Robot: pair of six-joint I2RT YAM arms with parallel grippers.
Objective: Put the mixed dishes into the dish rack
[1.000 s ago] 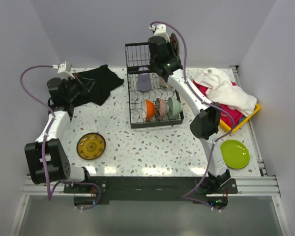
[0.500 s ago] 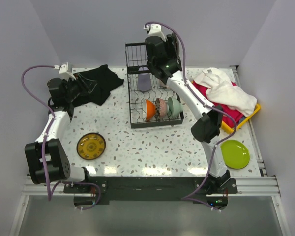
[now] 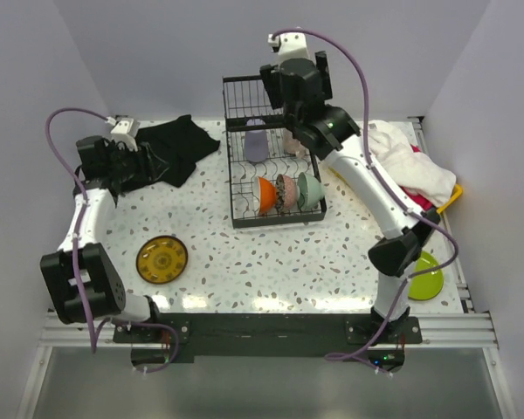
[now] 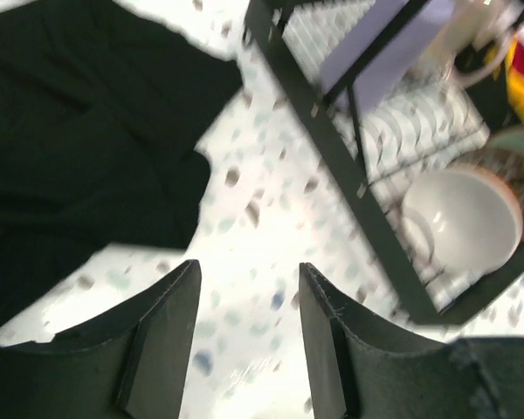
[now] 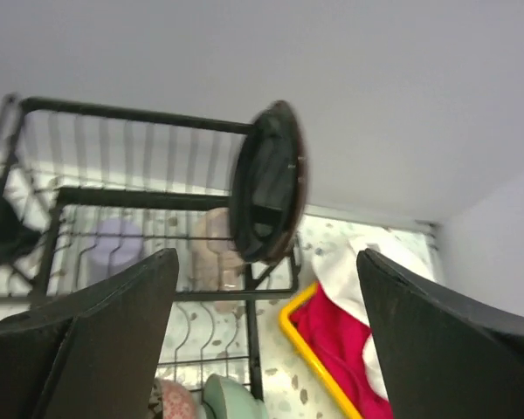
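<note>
We see the dish rack (image 3: pixel 234 175) at the far side, a black plate (image 5: pixel 264 188) upright at its raised basket and three bowls (image 3: pixel 286 192) in its lower grid. Our right gripper (image 5: pixel 266 254) and left gripper (image 4: pixel 249 271) are both spread open, holding nothing.

Black wire rack (image 3: pixel 275 223): three bowls (image 3: pixel 286 193) on edge, lavender mug (image 3: pixel 257 145) inside; black-rimmed plate (image 3: pixel 162 259), lime plate (image 3: pixel 428 281) flat outside
</note>
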